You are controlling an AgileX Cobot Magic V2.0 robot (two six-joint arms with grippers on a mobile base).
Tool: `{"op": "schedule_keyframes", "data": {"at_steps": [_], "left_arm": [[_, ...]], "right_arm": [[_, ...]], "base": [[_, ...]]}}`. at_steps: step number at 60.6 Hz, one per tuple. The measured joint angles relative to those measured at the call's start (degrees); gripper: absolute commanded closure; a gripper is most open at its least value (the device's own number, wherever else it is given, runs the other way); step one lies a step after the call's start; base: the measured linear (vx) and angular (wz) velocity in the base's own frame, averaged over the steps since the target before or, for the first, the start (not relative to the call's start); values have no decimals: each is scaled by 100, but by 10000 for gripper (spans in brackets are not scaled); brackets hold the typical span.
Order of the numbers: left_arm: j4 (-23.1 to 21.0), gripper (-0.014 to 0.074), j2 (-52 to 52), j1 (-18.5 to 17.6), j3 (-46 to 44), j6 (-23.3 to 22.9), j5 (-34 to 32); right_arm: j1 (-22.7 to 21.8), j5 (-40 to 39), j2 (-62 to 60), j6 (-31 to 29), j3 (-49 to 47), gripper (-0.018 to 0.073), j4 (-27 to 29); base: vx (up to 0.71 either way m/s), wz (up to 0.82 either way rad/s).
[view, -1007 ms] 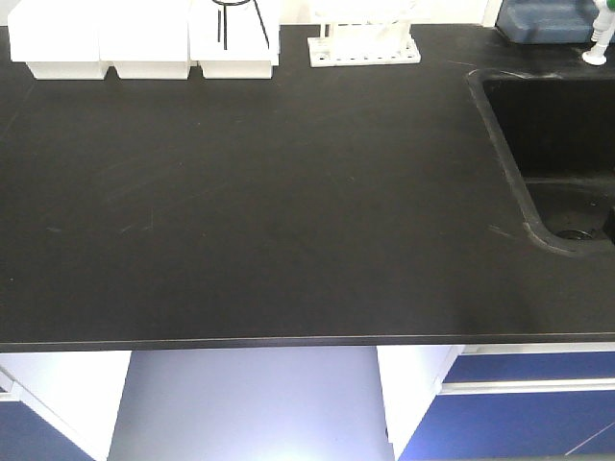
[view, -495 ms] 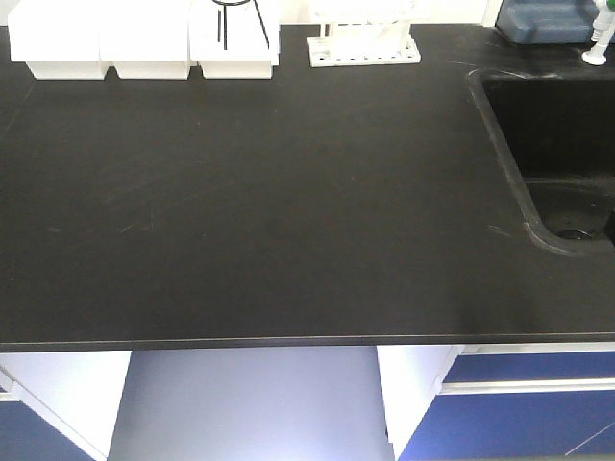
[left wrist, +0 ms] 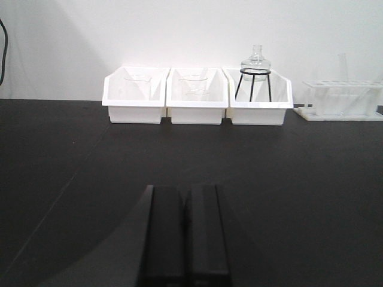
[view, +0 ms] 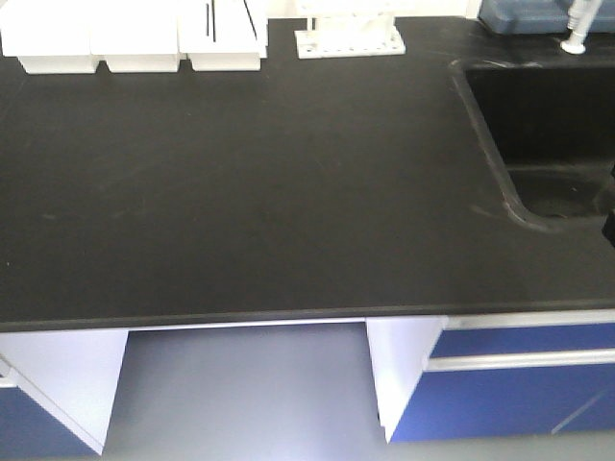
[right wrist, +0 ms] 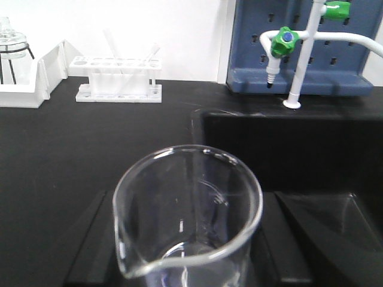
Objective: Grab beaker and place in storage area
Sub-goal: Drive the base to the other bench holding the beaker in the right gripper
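Your right tool (right wrist: 190, 266) is closed around the beaker (right wrist: 188, 203). Its dark fingers (right wrist: 90, 245) flank the glass on both sides. The beaker stands upright with its pouring lip toward the camera, and it looks empty. Your left tool (left wrist: 185, 236) has its fingers pressed together with only a thin seam between them, and it holds nothing. It points across the table (left wrist: 311, 179) toward three white bins (left wrist: 197, 95) at the back wall. The right-hand bin carries a glass flask on a wire stand (left wrist: 255, 66).

Beyond the beaker you can see the sunken sink (right wrist: 299, 149), a tap with a green knob (right wrist: 286, 39) behind it, and a test-tube rack (right wrist: 118, 81) off to the left.

The grab looks done, so you are on the carrying step. This table, with its sink and racks, is not the storage area, and the storage area shows in no view. The next move calls for a firm grip and a level beaker while you turn away to find the storage area. Once there, lower the glass until its base rests on the surface, and only then open.
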Motion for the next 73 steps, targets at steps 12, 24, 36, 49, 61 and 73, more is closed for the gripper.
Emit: {"op": "schedule_keyframes", "data": {"at_steps": [12, 24, 36, 49, 61, 73], "left_arm": [[0, 605, 0, 0, 0, 0, 0], [0, 605, 0, 0, 0, 0, 0], [0, 605, 0, 0, 0, 0, 0], [0, 605, 0, 0, 0, 0, 0], [0, 605, 0, 0, 0, 0, 0], [0, 605, 0, 0, 0, 0, 0]], "right_arm": [[0, 0, 0, 0, 2, 562, 0], [0, 4, 0, 0, 2, 562, 0], [0, 4, 0, 0, 2, 562, 0], [0, 21, 0, 0, 2, 562, 0], [0, 21, 0, 0, 2, 562, 0], [0, 21, 0, 0, 2, 562, 0]], "base": [[-21, -15], [-23, -34], [-25, -46], [-25, -56], [-22, -68], [-19, -74]]}}
